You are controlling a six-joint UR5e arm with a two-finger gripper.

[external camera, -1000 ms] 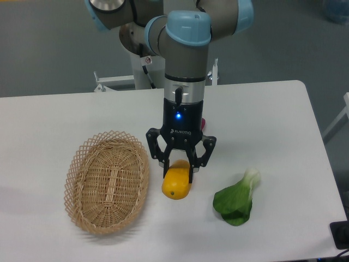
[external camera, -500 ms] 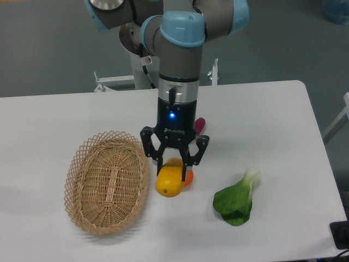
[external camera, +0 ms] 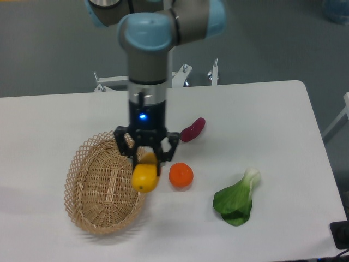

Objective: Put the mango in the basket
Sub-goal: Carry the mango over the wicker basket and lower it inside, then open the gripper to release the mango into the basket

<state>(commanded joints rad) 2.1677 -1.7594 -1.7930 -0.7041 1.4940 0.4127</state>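
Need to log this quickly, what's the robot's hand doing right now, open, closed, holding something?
Hand: closed on the mango, held at the right rim of the basket.

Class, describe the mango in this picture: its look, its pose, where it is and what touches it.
The mango is a smooth yellow-orange oval with a glossy skin. It hangs clear of the table, long axis roughly upright, its upper end clamped in the pincer. Only the two dark fingers touch it. It sits over the right rim of the wicker basket, with the round orange just to its right.
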